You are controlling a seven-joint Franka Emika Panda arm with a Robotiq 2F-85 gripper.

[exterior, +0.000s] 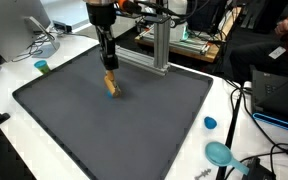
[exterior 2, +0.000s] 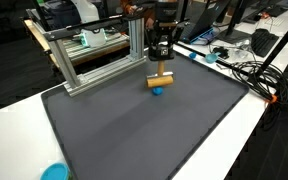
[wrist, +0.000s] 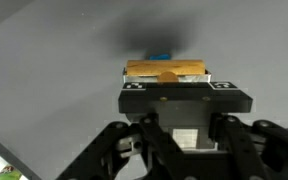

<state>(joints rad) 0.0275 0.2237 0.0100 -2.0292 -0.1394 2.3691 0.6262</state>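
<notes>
Gripper point(exterior: 109, 72) hung over the far part of the mat point(exterior: 134, 130), jaws clamped on the handle of a small wooden roller point(exterior: 111, 85), the roller crosswise below the fingers. In an exterior view the roller point(exterior 2: 161, 78) sat right above a small blue piece point(exterior 2: 158, 90) lying on the mat; touching or just clear, couldn't tell. Wrist view: roller point(wrist: 164, 70) at the fingertips, blue piece point(wrist: 160, 56) peeking out past its far edge, dark shadow on the mat around it. Metal frame point(exterior 2: 94, 55) stood just behind, at the mat's edge. Off the mat, on the white table point(exterior: 220, 100): a blue cap point(exterior: 210, 123) & a teal ladle point(exterior: 219, 152), well apart from the gripper
</notes>
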